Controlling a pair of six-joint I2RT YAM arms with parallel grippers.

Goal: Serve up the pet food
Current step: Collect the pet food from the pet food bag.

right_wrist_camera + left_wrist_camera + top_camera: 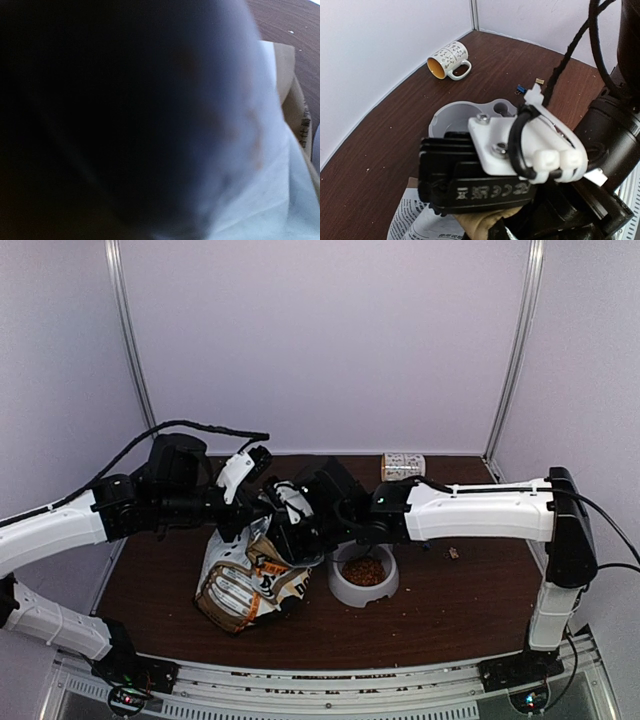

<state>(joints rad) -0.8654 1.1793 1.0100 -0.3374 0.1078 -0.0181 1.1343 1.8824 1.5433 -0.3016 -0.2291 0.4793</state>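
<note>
Though blurry, seemingly crumbly pet food [365, 571].

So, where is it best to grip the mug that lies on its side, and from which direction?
Probably from above, jaws across the round body of the mug: it lies on its side, with the handle sticking out sideways and low, hard to get around.

The table [450, 600] is showing a dark wood-grain top with a dull sheen. On it, the bowl [350, 596] is looking like smooth grey plastic, and the kibble [365, 570] inside the bowl is looking dry, rough and crumbly. Just beside the bowl, the bag [245, 585] is showing crinkled printed paper. Beyond the bowl, the mug [451, 57] is gleaming like glazed ceramic.
</note>
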